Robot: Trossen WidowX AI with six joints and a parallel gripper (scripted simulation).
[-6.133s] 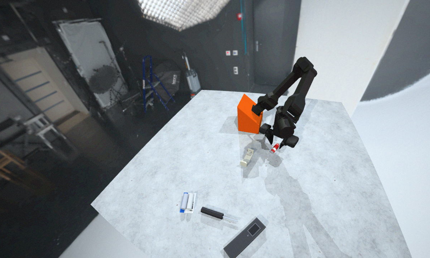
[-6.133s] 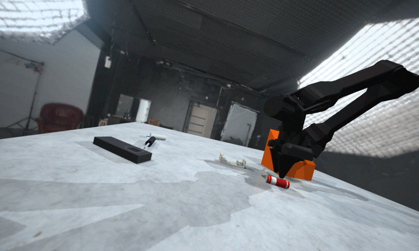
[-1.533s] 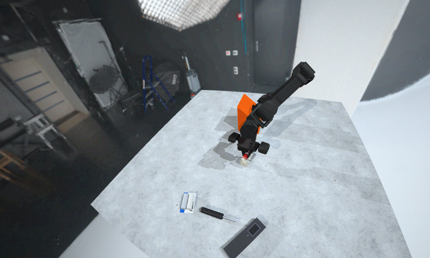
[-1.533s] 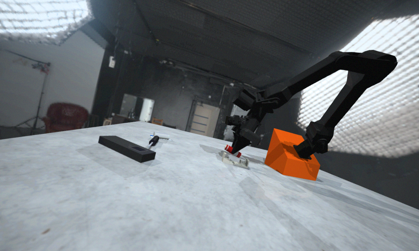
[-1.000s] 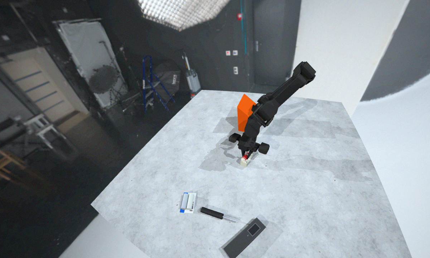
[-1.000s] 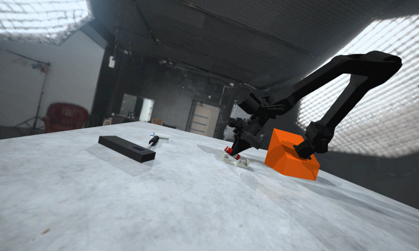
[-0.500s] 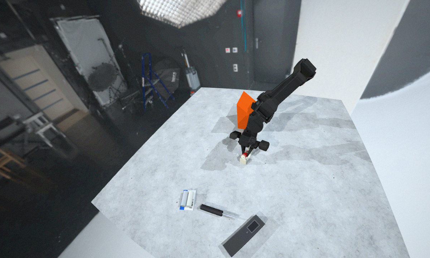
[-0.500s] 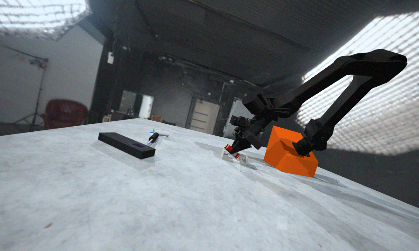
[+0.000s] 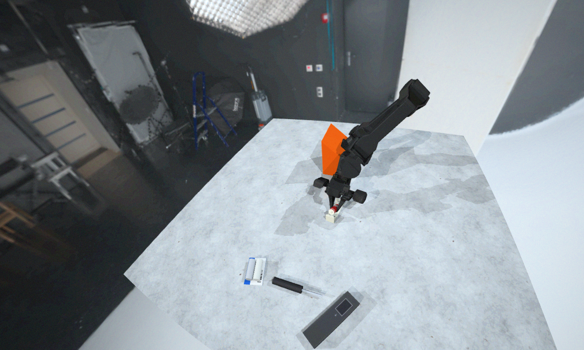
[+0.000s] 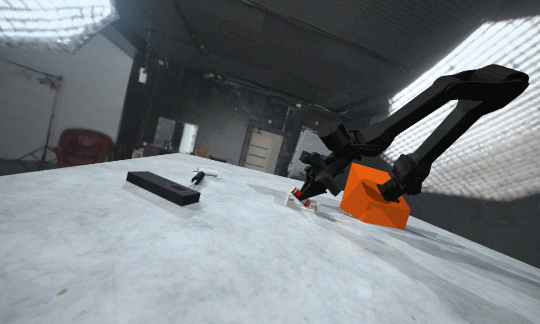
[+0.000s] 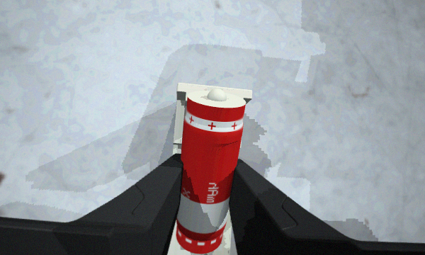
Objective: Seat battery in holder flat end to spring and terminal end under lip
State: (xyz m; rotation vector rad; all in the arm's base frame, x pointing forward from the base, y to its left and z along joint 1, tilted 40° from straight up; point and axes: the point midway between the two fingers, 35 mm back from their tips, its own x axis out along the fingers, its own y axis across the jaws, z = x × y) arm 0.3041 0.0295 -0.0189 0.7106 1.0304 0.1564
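Marble table (image 9: 415,270) — all three views show claw (image 11: 207,198) gripping battery (image 11: 210,149).

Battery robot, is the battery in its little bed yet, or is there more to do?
Not yet. Done: the tool has the red battery gripped and carried over the white holder. In hand: the battery is tilted, bump end raised toward the holder's far wall. Left: lay it flat and straight, bump end under the lip, flat end on the spring, then let go and back away.
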